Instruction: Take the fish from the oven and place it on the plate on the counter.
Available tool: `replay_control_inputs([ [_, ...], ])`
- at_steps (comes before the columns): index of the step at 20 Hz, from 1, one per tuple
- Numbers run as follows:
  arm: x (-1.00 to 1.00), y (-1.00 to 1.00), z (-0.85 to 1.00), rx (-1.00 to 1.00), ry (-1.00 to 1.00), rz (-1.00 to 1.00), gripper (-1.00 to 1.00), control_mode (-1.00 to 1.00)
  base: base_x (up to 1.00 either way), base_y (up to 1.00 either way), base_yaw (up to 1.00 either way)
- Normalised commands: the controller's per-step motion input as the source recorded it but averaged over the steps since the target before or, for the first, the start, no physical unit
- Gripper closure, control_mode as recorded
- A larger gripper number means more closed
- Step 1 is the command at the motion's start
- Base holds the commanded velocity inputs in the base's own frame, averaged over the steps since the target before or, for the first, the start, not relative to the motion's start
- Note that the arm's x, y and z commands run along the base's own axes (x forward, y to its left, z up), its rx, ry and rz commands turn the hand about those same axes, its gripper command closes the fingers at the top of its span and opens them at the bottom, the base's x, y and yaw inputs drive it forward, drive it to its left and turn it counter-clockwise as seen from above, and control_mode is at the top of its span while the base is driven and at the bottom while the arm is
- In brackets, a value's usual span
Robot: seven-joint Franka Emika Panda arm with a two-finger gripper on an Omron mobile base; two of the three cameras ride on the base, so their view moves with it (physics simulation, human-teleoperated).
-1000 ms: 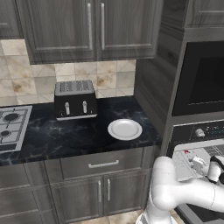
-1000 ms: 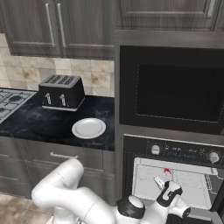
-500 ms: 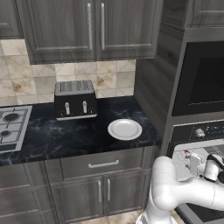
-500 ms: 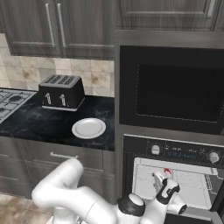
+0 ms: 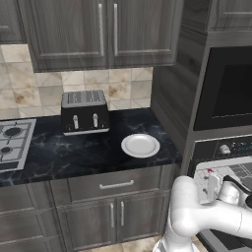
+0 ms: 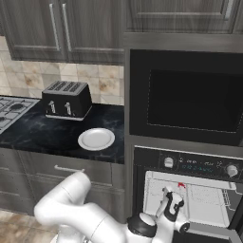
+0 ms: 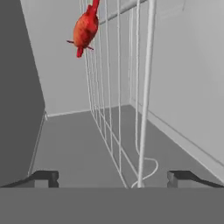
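Observation:
The fish (image 7: 85, 28), small and red-orange, lies on the pale wire rack (image 7: 118, 87) of the oven, ahead of my gripper (image 7: 113, 178) and off to one side. Both dark fingertips (image 7: 43, 177) stand wide apart with nothing between them, so the gripper is open. From the base, the fish (image 6: 181, 185) shows as a red speck near the rack's back edge, just above my gripper (image 6: 172, 198), which is at the open oven (image 6: 190, 163). The white plate (image 5: 140, 145) sits bare on the black counter (image 5: 74, 155), left of the oven.
A black toaster (image 5: 84, 112) stands at the back of the counter, and a steel gas hob (image 5: 12, 142) lies at the far left. A black glass-fronted unit (image 6: 190, 97) sits above the oven. My white arm (image 5: 197, 216) crosses in front of the lower cabinet doors.
My hand has shifted slightly at the oven's mouth, closer to the rack. The jaws have stayed wide open, and the fish and the plate have not moved.

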Motion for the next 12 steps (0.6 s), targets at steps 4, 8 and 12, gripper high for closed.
replay_control_inputs([
  [4,0.0,0.0,-1.0,0.21,-0.05,-0.13,-1.0,-1.0,0.0,0.0,0.0],
  [8,0.0,0.0,-1.0,0.16,-0.19,-0.11,-1.0,-1.0,0.0,0.0,0.0],
  [12,0.0,0.0,-1.0,0.12,-0.32,-0.09,-1.0,-1.0,0.0,0.0,0.0],
])
